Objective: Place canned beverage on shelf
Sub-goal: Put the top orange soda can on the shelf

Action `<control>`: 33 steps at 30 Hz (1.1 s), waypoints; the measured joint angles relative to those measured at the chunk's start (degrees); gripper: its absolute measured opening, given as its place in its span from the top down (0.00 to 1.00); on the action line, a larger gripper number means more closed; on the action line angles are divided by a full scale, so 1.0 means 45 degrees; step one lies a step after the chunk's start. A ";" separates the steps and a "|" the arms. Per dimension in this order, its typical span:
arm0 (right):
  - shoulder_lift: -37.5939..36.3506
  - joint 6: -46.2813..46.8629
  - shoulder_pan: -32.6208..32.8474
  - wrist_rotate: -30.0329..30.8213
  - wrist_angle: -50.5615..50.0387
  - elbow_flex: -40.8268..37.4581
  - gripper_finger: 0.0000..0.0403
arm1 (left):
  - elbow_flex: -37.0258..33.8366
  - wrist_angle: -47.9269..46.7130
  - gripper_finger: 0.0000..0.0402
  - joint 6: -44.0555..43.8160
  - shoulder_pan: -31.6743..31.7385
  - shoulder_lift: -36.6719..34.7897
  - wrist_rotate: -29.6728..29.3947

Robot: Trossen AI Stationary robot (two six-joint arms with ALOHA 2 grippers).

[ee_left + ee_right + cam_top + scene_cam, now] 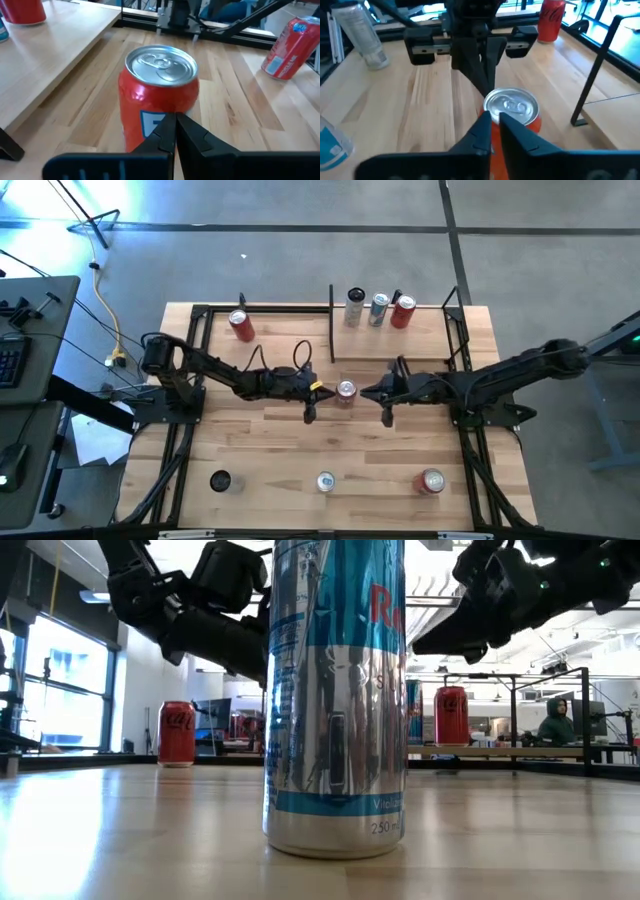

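A red can with a silver top [346,392] stands upright on the table's middle, just in front of the shelf [430,345]. The shelf is a light-wood board with black posts and bears three upright cans [378,308]. My left gripper [327,391] is shut, and its tips are at the can's left side [150,112]. From the right, my right gripper [365,393] is shut too, a little above the can's rim [512,106]. My left gripper comes in slanting down from the table's left, its shut fingertips [170,125] against or just short of the can's side wall [150,112]; I cannot tell whether they touch. My right gripper's shut fingertips [485,125] hover at the can's top edge; I cannot tell whether they touch either.
Another red can [240,325] stands at the far left. A silver can with a dark top [220,480], a silver-blue can [326,481] and a red can [431,481] stand along the near edge. Black frame rails run down both table sides. A person [555,722] sits in the room beyond.
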 joint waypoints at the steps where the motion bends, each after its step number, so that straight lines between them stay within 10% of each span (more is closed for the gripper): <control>1: 0.0082 -0.0005 0.0004 0.0022 0.0009 -0.0006 0.89 | 0.0000 0.0015 1.00 0.0001 -0.0065 0.0002 -0.0161; 14: 0.2466 0.0151 -0.0202 0.1553 0.2754 0.0216 0.17 | 0.0000 0.0042 0.99 -0.0338 -0.0112 0.0002 -0.0576; 33: 0.5187 0.0612 -0.0767 0.1256 0.5878 0.0204 0.14 | 0.0000 0.0062 0.99 -0.0449 -0.0112 0.0002 -0.0853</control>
